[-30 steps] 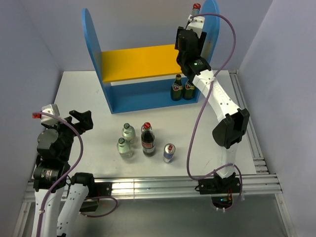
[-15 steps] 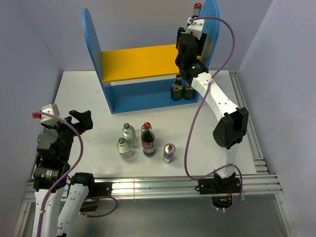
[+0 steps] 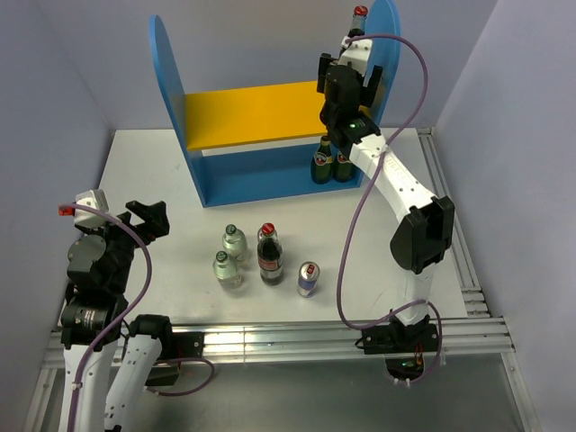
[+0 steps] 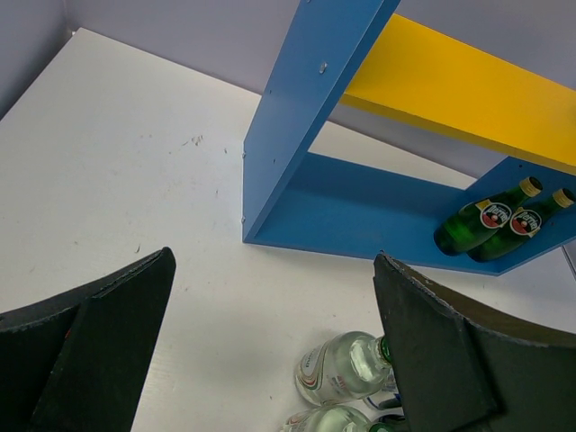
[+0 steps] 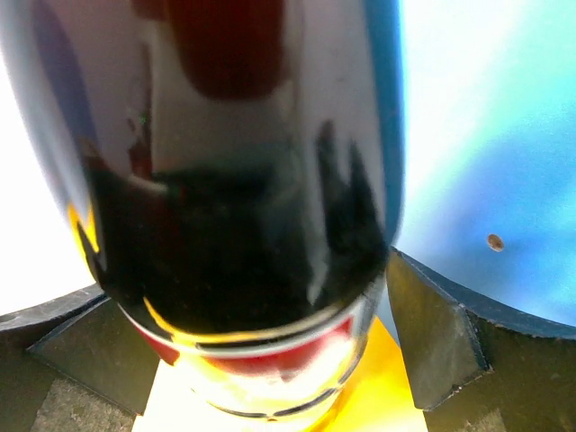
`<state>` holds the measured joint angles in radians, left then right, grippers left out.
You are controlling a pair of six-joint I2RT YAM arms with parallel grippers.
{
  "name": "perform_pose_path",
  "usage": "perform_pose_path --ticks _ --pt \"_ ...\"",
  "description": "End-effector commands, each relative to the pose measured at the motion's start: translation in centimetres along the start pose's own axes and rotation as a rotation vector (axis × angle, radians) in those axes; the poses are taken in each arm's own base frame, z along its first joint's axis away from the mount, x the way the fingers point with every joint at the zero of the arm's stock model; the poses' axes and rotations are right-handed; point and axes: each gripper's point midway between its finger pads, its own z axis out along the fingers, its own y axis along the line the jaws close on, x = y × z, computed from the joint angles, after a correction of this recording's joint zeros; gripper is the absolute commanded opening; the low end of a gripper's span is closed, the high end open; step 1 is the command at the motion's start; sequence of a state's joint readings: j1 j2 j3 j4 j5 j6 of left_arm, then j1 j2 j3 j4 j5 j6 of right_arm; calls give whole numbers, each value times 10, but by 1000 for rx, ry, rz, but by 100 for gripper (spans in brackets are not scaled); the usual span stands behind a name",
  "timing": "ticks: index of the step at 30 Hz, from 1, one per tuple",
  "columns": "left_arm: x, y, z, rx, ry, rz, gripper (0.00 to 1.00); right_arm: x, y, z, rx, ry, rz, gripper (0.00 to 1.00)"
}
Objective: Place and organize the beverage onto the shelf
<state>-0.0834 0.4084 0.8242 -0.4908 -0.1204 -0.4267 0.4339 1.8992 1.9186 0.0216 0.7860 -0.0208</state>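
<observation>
Your left gripper [image 3: 150, 219] hangs over the table's [image 3: 153, 171] near-left corner, jaws wide and empty, arm folded up. Toward the front edge, four drinks are not yet shelved: two clear bottles [image 3: 234, 241], a cola bottle [image 3: 269, 256] and a can [image 3: 308, 279]. On the shelf [image 3: 166, 72], two green bottles [image 3: 331, 162] stand at the base's right end. Your right arm reaches up to the yellow board's [image 3: 252, 112] right end. There the right gripper [image 5: 247, 342] looks released, fingers spread either side of the second cola bottle [image 5: 243, 180].
</observation>
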Motion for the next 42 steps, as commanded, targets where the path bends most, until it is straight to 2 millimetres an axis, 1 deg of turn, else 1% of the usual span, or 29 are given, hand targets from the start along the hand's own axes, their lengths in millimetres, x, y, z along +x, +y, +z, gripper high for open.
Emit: perform_pose_path --ticks 1,5,7,8,10,11,12,13,19,21,23,24,26,27,28,29,30,31,32,33,34,35,36,37,38,39,40,41,42 --pt "-7 -3 0 19 -28 18 99 -43 -16 -18 1 -61 74 100" --pt "-8 -3 0 18 -32 17 99 -47 -15 -28 -30 -52 75 100" --pt "-9 -3 -1 20 -36 17 99 -53 -14 -34 -57 -59 111 100" --pt "-9 -4 -1 21 -35 17 99 -46 -13 -36 -74 -38 97 100" --pt "-9 -4 -1 21 -35 17 99 -47 -10 -41 -108 -34 110 100" --pt "-9 -3 -1 21 -34 17 99 -42 -9 -43 -120 -21 105 100" --pt "-9 -3 -1 20 -36 18 99 -44 -8 -46 -140 -21 110 100" --pt "-9 -3 -1 20 -36 16 99 -37 -7 -48 -146 -10 108 100" --pt "-9 -2 -2 17 -37 16 99 -33 -6 -60 -209 8 118 100" --pt "-10 -3 -3 18 -42 16 99 -37 -6 -68 -239 6 127 100" --pt "-10 -2 -3 13 -44 16 99 -33 -6 -75 -262 24 122 100" --pt "-11 -2 -3 14 -45 16 99 -42 -10 -83 -274 16 153 100" --pt "-10 -1 -3 9 -45 16 99 -32 -11 -94 -303 46 156 100" --pt "-11 -1 -2 6 -47 16 99 -43 -16 -106 -328 33 184 100" --pt "-11 0 -3 6 -47 16 99 -31 -17 -114 -338 52 173 100" --pt "-11 -1 -3 8 -47 15 99 -30 -23 -121 -316 46 181 100" --pt "-11 -1 -3 7 -48 15 99 -44 -33 -138 -331 18 207 100" --pt "-11 0 -3 5 -47 15 99 -27 -29 -151 -358 39 193 100" --pt "-11 0 -3 6 -47 16 99 -25 -32 -162 -370 40 208 100" --pt "-12 -1 -3 7 -48 15 99 -37 -40 -180 -404 21 252 100" --pt "-11 -1 -3 8 -46 17 99 -19 -37 -194 -429 58 236 100" --pt "-11 -2 -3 17 -42 19 99 -26 -45 -208 -452 51 271 100" --pt "-11 -4 -3 25 -40 20 99 -9 -39 -221 -495 92 273 100" --pt "-12 -4 -3 26 -43 20 99 1 -33 -239 -545 122 273 100" --pt "-12 -4 -4 30 -48 22 99 0 -35 -254 -584 123 296 100" --pt "-13 -4 -4 29 -50 22 99 7 -31 -267 -624 143 306 100" --pt "-11 -3 -3 27 -45 23 99 31 -28 -278 -648 179 285 100" --pt "-11 -3 -2 26 -42 23 99 33 -22 -302 -725 192 307 100" --pt "-10 -3 -1 24 -38 22 99 40 -17 -316 -774 214 323 100"
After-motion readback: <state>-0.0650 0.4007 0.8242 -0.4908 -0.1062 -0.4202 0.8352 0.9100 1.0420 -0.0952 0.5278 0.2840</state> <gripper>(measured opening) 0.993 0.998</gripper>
